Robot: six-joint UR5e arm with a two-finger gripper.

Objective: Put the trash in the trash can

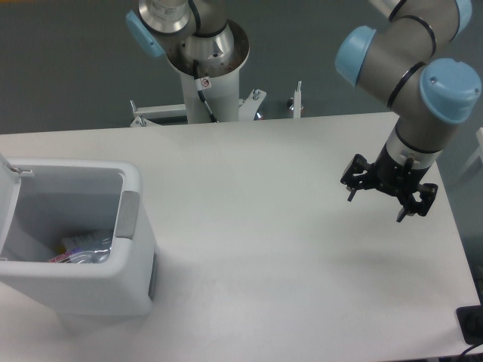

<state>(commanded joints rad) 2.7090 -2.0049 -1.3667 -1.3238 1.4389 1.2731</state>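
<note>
We see the jaws spread wide with nothing between them: two black, angular fingers splay apart at the end of the gripper (376, 207), which hangs above the right part of the table, clear of its surface. The black linkage body of the gripper sits under a short metal wrist ring, and above that rise the grey cylindrical joints of the arm (404, 56), capped with smooth pale-blue covers. A soft shadow lies on the table (249, 196) below and a little in front of the gripper.

The table is a flat, matte white slab with a straight far edge. At its front left stands the trash can (124, 249), a white plastic bin with rounded corners and a grey recessed panel on its right side; its hinged lid stands open at the left edge of the view. Down inside, at the bottom, we make out the trash (84, 247): crinkled clear plastic with touches of white and red-pink, though the dim interior does not let us separate one piece from another.

Behind the table rises the arm's round metal pedestal (207, 68), with a cable running down it.
</note>
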